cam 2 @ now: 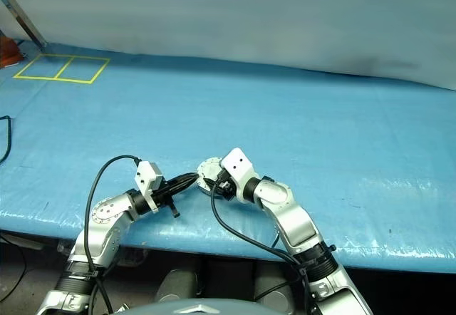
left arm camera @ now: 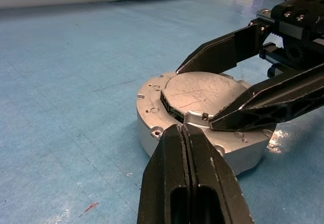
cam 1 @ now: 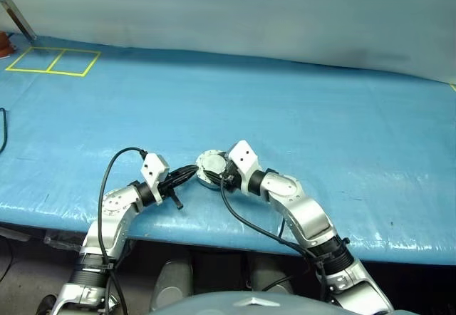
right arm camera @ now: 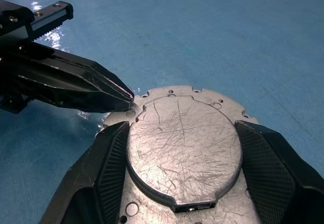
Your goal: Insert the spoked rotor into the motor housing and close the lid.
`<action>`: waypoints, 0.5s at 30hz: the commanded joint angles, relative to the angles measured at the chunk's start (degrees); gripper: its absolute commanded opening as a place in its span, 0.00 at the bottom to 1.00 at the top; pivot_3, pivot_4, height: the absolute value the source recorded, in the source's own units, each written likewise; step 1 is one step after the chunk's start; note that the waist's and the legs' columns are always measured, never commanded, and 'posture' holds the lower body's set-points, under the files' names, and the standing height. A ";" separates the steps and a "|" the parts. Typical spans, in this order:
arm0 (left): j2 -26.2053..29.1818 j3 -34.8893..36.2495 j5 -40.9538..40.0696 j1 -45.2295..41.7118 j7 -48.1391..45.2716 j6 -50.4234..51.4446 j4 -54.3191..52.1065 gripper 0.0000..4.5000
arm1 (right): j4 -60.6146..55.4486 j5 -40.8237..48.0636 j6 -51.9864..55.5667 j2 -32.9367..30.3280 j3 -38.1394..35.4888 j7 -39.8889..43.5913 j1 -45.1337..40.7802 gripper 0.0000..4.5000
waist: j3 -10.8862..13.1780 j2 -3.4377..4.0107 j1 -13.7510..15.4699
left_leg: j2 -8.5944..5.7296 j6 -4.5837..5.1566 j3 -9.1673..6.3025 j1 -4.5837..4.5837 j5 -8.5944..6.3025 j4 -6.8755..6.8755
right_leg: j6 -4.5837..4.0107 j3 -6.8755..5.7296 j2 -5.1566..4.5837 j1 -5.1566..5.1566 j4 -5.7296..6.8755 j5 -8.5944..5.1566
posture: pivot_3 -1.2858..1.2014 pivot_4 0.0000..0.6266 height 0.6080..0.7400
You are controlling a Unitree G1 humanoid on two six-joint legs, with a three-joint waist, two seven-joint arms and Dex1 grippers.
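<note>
Visibly unmarked, scratched lid (right arm camera: 185,150).

Tabletop (cam 1: 299,108): covered in bright blue sheeting with a fine woven texture and glossy highlights, marked at the far left corner with a yellow outline of two adjoining rectangles (cam 1: 54,61). Motor housing (left arm camera: 152,133): pale grey metal, dotted with small dark screw holes along the flange; lid (right arm camera: 185,148): lighter silver-grey, crossed all over by fine random scratches. Left gripper (left arm camera: 187,148) and right gripper (right arm camera: 185,178): matt black jaws, ribbed inner pads on the right pair, silver arm links behind.
</note>
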 commanded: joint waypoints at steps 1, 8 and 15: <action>0.05 -0.92 1.21 0.27 0.28 -0.42 0.32 0.00 | -0.21 2.22 1.67 -0.77 -2.98 0.90 1.85 0.88 | 0.00 0.00 0.13 | 0.00 0.00 -0.01 -0.03 0.00 -0.01 | 0.00 -0.02 0.00 0.00 -0.07 0.00 | 0.52 0.24 1.00; -0.42 -0.75 0.46 0.71 0.35 -1.09 -0.22 0.00 | -9.05 14.70 2.49 2.15 -12.26 2.91 3.57 0.99 | 0.04 0.05 0.63 | -0.06 0.28 -0.10 -0.60 0.10 -0.11 | 0.18 -0.14 0.03 -0.13 -0.50 0.12 | 0.52 0.24 1.00; -0.65 -0.95 0.65 0.90 0.52 -1.67 -0.15 0.00 | -7.27 27.60 17.36 4.36 -24.23 -3.19 4.08 0.99 | 0.07 0.09 0.74 | -0.04 0.36 -0.15 -0.83 0.07 -0.13 | 0.23 -0.18 0.10 -0.16 -0.55 0.15 | 0.52 0.24 1.00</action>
